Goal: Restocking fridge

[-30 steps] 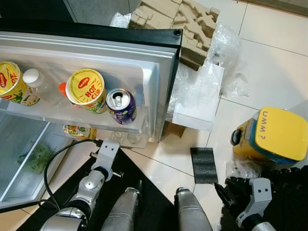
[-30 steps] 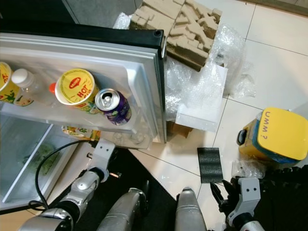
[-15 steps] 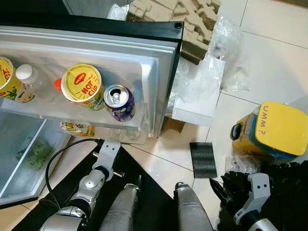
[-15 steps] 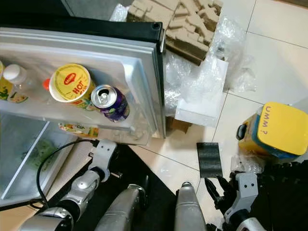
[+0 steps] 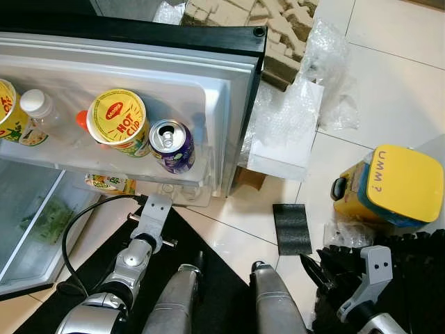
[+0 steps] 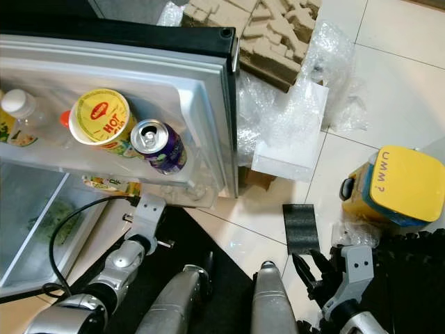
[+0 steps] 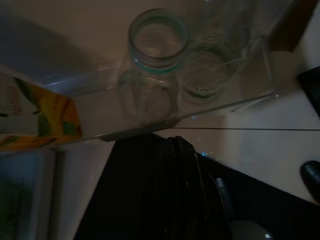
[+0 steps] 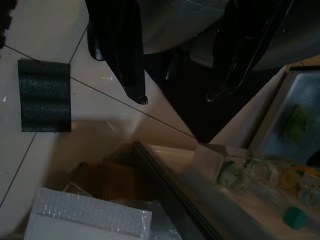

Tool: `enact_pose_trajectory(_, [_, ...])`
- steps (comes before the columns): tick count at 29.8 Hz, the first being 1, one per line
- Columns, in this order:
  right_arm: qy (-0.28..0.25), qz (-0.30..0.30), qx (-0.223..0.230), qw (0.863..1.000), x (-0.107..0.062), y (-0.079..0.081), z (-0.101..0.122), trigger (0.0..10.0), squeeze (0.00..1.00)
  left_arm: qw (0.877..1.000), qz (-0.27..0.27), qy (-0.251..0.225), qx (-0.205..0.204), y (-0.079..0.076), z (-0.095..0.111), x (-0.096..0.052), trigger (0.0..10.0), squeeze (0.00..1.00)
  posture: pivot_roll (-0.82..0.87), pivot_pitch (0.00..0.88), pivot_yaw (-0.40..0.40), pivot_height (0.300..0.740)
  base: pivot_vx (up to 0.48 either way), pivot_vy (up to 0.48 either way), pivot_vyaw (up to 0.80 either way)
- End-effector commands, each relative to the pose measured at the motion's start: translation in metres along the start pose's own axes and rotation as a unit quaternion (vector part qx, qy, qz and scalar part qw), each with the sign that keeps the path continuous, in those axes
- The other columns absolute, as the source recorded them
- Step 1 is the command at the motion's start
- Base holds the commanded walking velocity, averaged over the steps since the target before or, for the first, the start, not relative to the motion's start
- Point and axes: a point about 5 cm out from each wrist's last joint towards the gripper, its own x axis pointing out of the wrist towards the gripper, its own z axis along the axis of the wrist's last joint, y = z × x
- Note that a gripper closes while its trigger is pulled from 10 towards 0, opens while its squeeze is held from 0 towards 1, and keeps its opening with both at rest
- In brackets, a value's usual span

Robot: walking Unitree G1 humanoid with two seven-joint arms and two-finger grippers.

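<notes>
Since a second earlier, the open right hand (image 6: 310, 273) had edged up. The closed, empty left hand (image 7: 179, 150) hung below the fridge door (image 5: 229, 104). Next: fetching stock.

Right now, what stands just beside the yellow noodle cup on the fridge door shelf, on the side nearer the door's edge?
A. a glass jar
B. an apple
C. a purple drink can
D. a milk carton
C: the purple drink can, its top already opened, stands right next to the yellow noodle cup on the fridge door shelf.
</notes>
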Motion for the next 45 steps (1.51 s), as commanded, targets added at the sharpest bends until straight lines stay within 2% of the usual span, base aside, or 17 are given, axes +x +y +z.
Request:
enact_pose_trajectory(1, [0.021, -0.001, 0.017, 1.0, -0.008, 0.002, -0.009, 10.0, 0.0, 0.999, 0.013, 0.045, 0.009, 0.007, -0.022, -0.012, 10.0, 0.0, -0.26, 0.59, 0.067, 0.74, 0.0, 0.0, 0.0])
enact_pose_trajectory(5, [0.02, 0.002, 0.019, 1.0, -0.008, 0.002, -0.007, 10.0, 0.0, 0.998, 0.032, 0.046, 0.01, 0.014, -0.021, -0.012, 10.0, 0.0, -0.27, 0.589, 0.062, 0.74, 0.0, 0.0, 0.0])
enact_pose_trajectory(7, [0.02, 0.008, 0.022, 1.0, -0.008, 0.005, -0.006, 10.0, 0.0, 0.997, 0.057, 0.049, 0.012, 0.025, -0.021, -0.013, 10.0, 0.0, -0.27, 0.59, 0.062, 0.74, 0.0, 0.0, 0.0])
enact_pose_trajectory(14, [0.027, 0.013, 0.023, 0.999, -0.006, 0.006, -0.008, 10.0, 0.0, 0.995, 0.079, 0.056, 0.009, 0.033, -0.025, -0.016, 10.0, 0.0, -0.26, 0.582, 0.064, 0.74, 0.0, 0.0, 0.0])
enact_pose_trajectory(18, [0.031, 0.002, 0.01, 0.999, 0.004, 0.0, -0.01, 10.0, 0.0, 0.992, 0.09, 0.084, -0.021, 0.035, -0.045, -0.031, 10.0, 0.0, -0.24, 0.542, 0.077, 0.74, 0.0, 0.0, 0.0])
enact_pose_trajectory(19, [0.031, 0.002, 0.01, 0.999, 0.004, 0.0, -0.01, 10.0, 0.0, 0.992, 0.09, 0.084, -0.021, 0.035, -0.045, -0.031, 10.0, 0.0, -0.24, 0.542, 0.077, 0.74, 0.0, 0.0, 0.0])
enact_pose_trajectory(23, [0.023, -0.001, 0.003, 1.0, 0.015, -0.003, -0.007, 10.0, 0.0, 0.989, 0.098, 0.108, -0.02, 0.039, -0.061, -0.046, 10.0, 0.0, -0.21, 0.489, 0.088, 0.74, 0.0, 0.0, 0.0])
enact_pose_trajectory(26, [0.024, -0.014, -0.008, 1.0, 0.031, -0.011, -0.007, 10.0, 0.0, 0.982, 0.117, 0.148, -0.032, 0.043, -0.085, -0.069, 10.0, 0.0, -0.17, 0.425, 0.095, 0.74, 0.0, 0.0, 0.0])
enact_pose_trajectory(27, [0.024, -0.014, -0.008, 1.0, 0.031, -0.011, -0.007, 10.0, 0.0, 0.982, 0.117, 0.148, -0.032, 0.043, -0.085, -0.069, 10.0, 0.0, -0.17, 0.425, 0.095, 0.74, 0.0, 0.0, 0.0])
enact_pose_trajectory(28, [0.025, -0.021, -0.015, 0.999, 0.041, -0.014, -0.007, 10.0, 0.0, 0.977, 0.12, 0.173, -0.036, 0.043, -0.098, -0.082, 10.0, 0.0, -0.16, 0.403, 0.096, 0.74, 0.0, 0.0, 0.0])
enact_pose_trajectory(29, [0.025, -0.021, -0.015, 0.999, 0.041, -0.014, -0.007, 10.0, 0.0, 0.977, 0.12, 0.173, -0.036, 0.043, -0.098, -0.082, 10.0, 0.0, -0.16, 0.403, 0.096, 0.74, 0.0, 0.0, 0.0])
enact_pose_trajectory(33, [0.036, -0.037, -0.025, 0.998, 0.062, -0.02, -0.008, 10.0, 0.0, 0.963, 0.106, 0.242, -0.056, 0.029, -0.131, -0.118, 10.0, 0.0, -0.13, 0.331, 0.098, 0.74, 0.0, 0.0, 0.0])
enact_pose_trajectory(35, [0.037, -0.044, -0.028, 0.998, 0.071, -0.023, -0.007, 10.0, 0.0, 0.956, 0.094, 0.27, -0.068, 0.02, -0.141, -0.131, 10.0, 0.0, -0.12, 0.294, 0.093, 0.74, 0.0, 0.0, 0.0])
enact_pose_trajectory(39, [0.035, -0.051, -0.036, 0.997, 0.083, -0.028, -0.001, 10.0, 0.0, 0.939, 0.044, 0.322, -0.116, -0.006, -0.16, -0.153, 10.0, 0.0, -0.11, 0.24, 0.079, 0.74, 0.0, 0.0, 0.0])
enact_pose_trajectory(40, [0.035, -0.051, -0.036, 0.997, 0.083, -0.028, -0.001, 10.0, 0.0, 0.939, 0.044, 0.322, -0.116, -0.006, -0.16, -0.153, 10.0, 0.0, -0.11, 0.24, 0.079, 0.74, 0.0, 0.0, 0.0])
enact_pose_trajectory(41, [0.037, -0.057, -0.042, 0.997, 0.088, -0.031, 0.001, 10.0, 0.0, 0.928, 0.028, 0.348, -0.126, -0.015, -0.167, -0.164, 10.0, 0.0, -0.11, 0.225, 0.073, 0.74, 0.0, 0.0, 0.0])
enact_pose_trajectory(45, [0.034, -0.07, -0.054, 0.996, 0.099, -0.04, 0.011, 10.0, 0.0, 0.908, 0.021, 0.387, -0.161, -0.025, -0.176, -0.178, 10.0, 0.0, -0.11, 0.178, 0.059, 0.74, 0.0, 0.0, 0.0])
